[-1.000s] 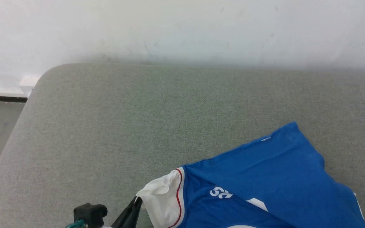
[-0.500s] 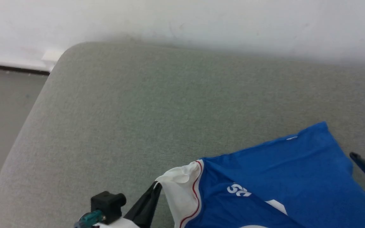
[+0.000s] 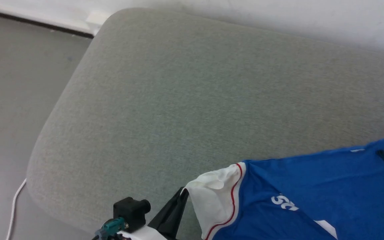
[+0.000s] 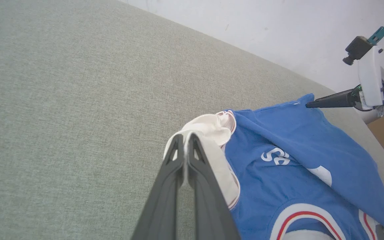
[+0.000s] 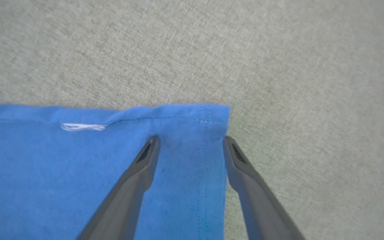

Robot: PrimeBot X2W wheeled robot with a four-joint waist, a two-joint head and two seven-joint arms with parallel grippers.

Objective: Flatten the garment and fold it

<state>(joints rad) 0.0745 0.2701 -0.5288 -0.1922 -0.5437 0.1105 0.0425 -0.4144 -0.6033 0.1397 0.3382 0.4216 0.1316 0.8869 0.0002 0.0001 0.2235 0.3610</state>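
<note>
Head view: our blue garment (image 3: 312,180) lies rumpled, lower right. Left gripper (image 4: 184,136) clamps its white sleeve (image 4: 208,125); right gripper (image 5: 191,140) gapes over the hem (image 5: 178,113).

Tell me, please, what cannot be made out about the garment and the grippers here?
Head view: the garment's lower half, cut off by the bottom edge.
Left wrist view: its lettering, cut short by a fold.
Right wrist view: whether the open right gripper touches cloth; blurred.
</note>
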